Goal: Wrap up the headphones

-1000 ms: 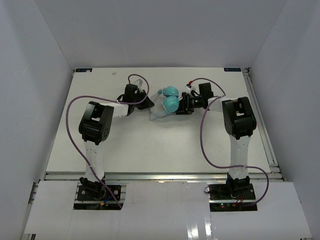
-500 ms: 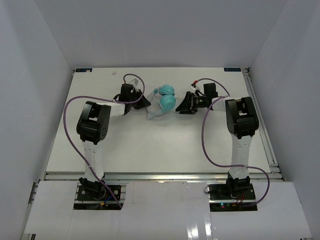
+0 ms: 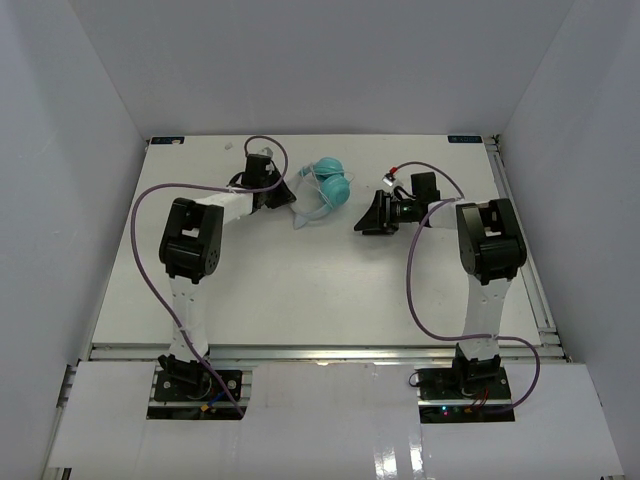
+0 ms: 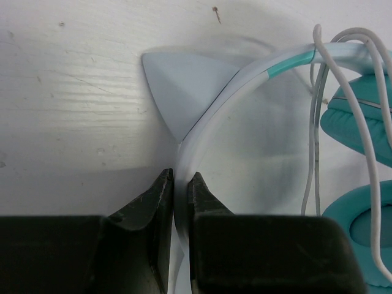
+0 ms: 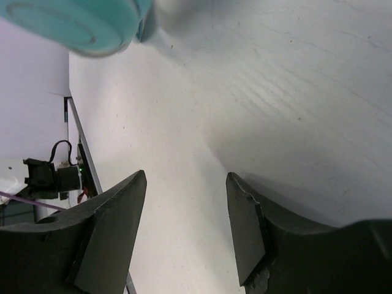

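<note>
Left gripper [image 4: 179,184] is pinching the pale headband [image 4: 211,110] tight — anchoring the headphones [image 3: 328,186] at the far middle of the counter [image 3: 300,290], likely so the cord [image 4: 316,141] can be wound. That cord is draping loose over band and teal cups [image 4: 346,122]. Right gripper [image 5: 187,184] is hovering near, half-wide and empty — nothing is blocking its reach; the purple cables [image 3: 408,270] are arcing well apart.

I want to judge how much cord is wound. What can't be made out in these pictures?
- Cord: its plug end; too small in the top view, out of frame in the left wrist view.
- Ear cups: cut by the left wrist view's right edge; one blurred in the right wrist view.
- Headband: lower part hidden between the left hand's fingers.
</note>
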